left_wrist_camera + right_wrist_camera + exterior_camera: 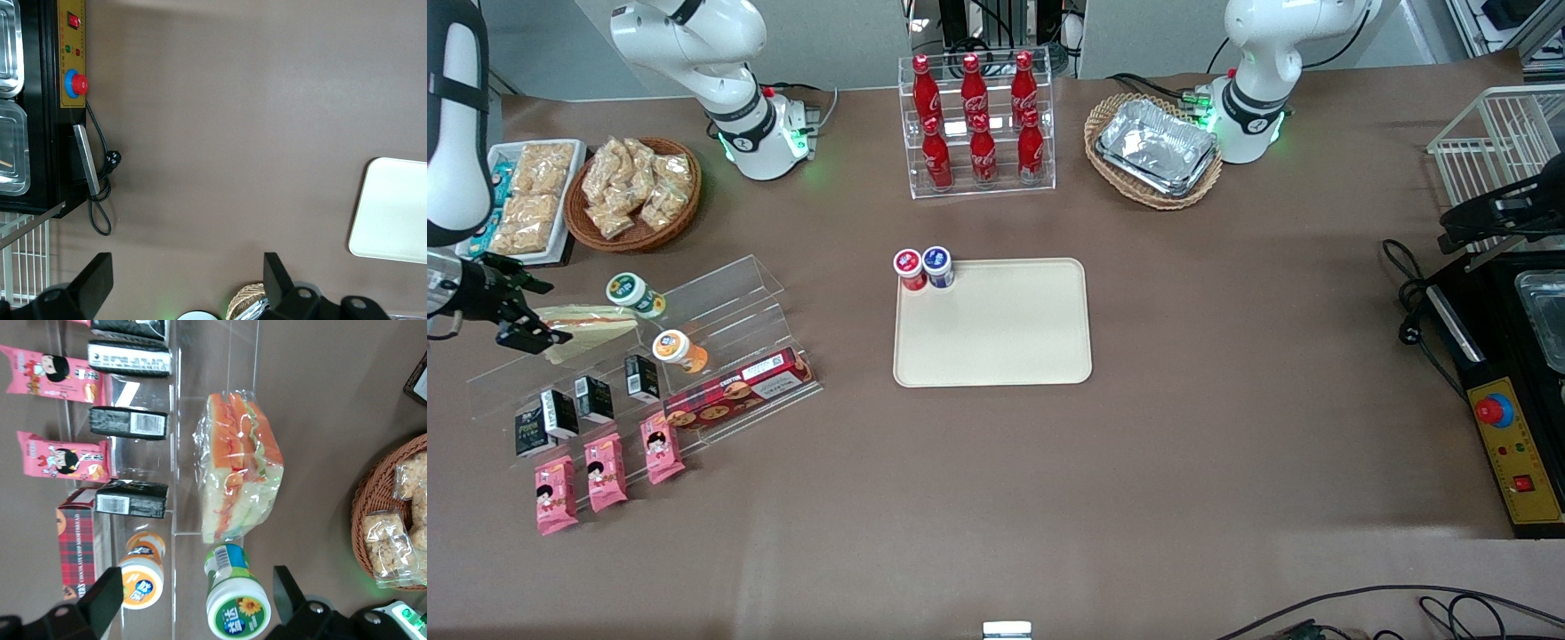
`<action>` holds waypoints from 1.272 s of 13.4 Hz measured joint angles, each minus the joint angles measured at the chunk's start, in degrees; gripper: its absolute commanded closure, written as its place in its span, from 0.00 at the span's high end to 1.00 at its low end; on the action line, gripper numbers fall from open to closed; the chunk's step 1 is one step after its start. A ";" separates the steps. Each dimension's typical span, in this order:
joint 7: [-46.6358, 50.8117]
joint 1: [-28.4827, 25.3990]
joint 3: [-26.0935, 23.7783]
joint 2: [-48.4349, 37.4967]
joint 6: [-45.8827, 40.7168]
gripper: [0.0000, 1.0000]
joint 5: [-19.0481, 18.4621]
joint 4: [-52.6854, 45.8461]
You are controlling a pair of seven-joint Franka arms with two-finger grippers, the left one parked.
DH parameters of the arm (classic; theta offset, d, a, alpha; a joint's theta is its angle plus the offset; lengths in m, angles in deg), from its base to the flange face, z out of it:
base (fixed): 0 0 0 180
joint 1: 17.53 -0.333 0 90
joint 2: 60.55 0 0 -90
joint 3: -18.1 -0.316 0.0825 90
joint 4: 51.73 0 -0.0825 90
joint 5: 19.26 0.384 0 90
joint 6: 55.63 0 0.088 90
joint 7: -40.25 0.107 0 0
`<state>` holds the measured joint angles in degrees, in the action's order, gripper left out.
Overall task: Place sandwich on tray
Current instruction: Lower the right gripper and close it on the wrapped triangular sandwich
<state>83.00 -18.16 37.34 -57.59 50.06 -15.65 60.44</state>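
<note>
Front view: my gripper [525,313] hangs at the working arm's end of the table [1227,427], just beside the sandwich [591,327], which lies on the top step of the clear acrylic stand [720,311], next to a green-capped jar [635,295]; the cream tray [1014,333] sits well apart at the table's middle, with two small cans [924,268] in one of its corners and the rest of it bare. Left wrist view: one end of the tray [393,213] shows. Right wrist view: my fingers [107,597] are spread wide, holding nothing, and the wrapped sandwich [237,477] lies between and ahead of them, not yet touched. I judge this to be the approach before the grasp. The next move calls for descending until the wedge sits between the pads, closing gently on the soft bread, then lifting clear of the jar and stand.
</note>
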 measured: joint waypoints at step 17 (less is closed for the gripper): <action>-4.50 2.25 1.13 2.76 12.53 0.85 -0.58 6.58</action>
<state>78.50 -15.90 38.47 -54.83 62.59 -16.23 67.01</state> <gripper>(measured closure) 0.000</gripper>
